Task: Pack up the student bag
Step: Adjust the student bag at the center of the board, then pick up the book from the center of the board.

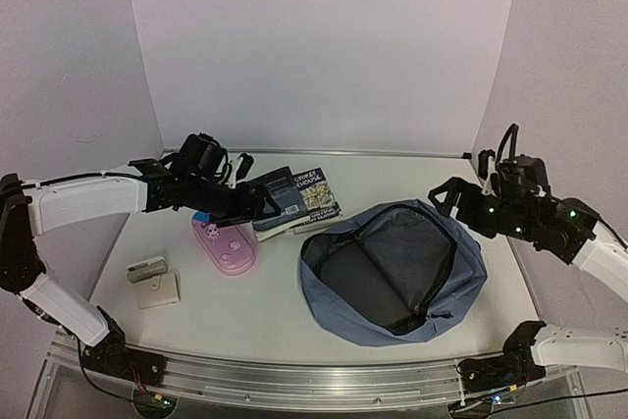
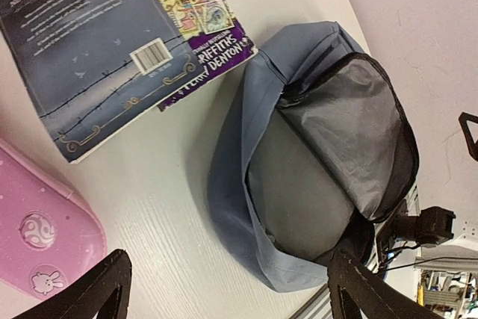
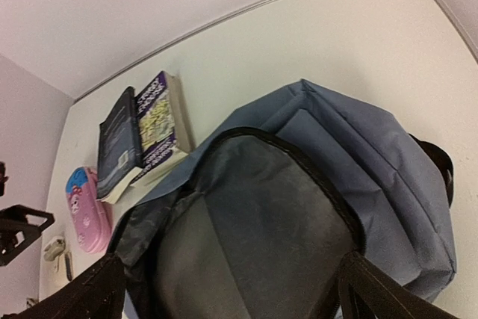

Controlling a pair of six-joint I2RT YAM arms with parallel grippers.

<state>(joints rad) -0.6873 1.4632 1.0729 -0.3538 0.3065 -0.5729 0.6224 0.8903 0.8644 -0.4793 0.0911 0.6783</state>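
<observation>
Both my hands are spread wide with nothing in them. The left hand point(image 1: 263, 205) hangs just over the dark paperback book point(image 1: 280, 198), which lies on a purple paperback book point(image 1: 319, 193), and the pink plastic pencil case point(image 1: 226, 244) sits right below it on the near side. The big slate-blue fabric backpack point(image 1: 471, 277) lies flat on the white bench point(image 1: 245, 311), off to that hand's right and just under my right hand point(image 1: 444, 195), unzipped with its dark lining showing.

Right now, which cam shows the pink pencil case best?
Top external: the pink pencil case shows nearly whole, beside the books. Left wrist catches only one end of the case, cut off at the lower-left corner. Right wrist shows it small and far, at the left edge.
</observation>
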